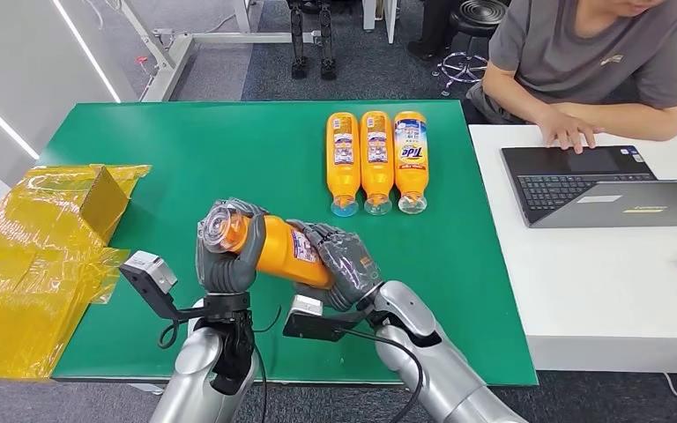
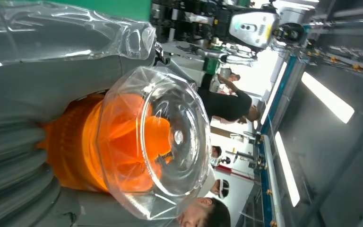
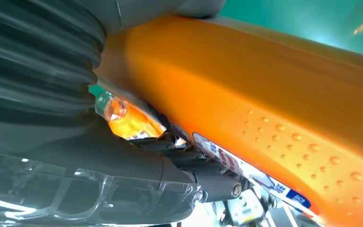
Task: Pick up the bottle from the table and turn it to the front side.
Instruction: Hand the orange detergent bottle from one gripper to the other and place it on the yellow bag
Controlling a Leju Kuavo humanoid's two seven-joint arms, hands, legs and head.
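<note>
While gripped, bottle (image 1: pixel 278 249) between hands

Left hand (image 1: pixel 226 256) and right hand (image 1: pixel 345 264) raised, fingers clasped.

A bottle (image 1: pixel 278 247) is up off the table (image 1: pixel 185 150), near the front edge. The left hand (image 1: pixel 225 260) grips its cap end on the left. The right hand (image 1: pixel 344 264) holds its other end on the right. Three bottles (image 1: pixel 376 161) lie side by side on the far right part of the table. A wrapped box (image 1: pixel 35 256) sits at the left edge. To the right stands a second table (image 1: pixel 599 282) with a laptop (image 1: pixel 599 185) on it. A person (image 1: pixel 582 62) sits behind the laptop.
</note>
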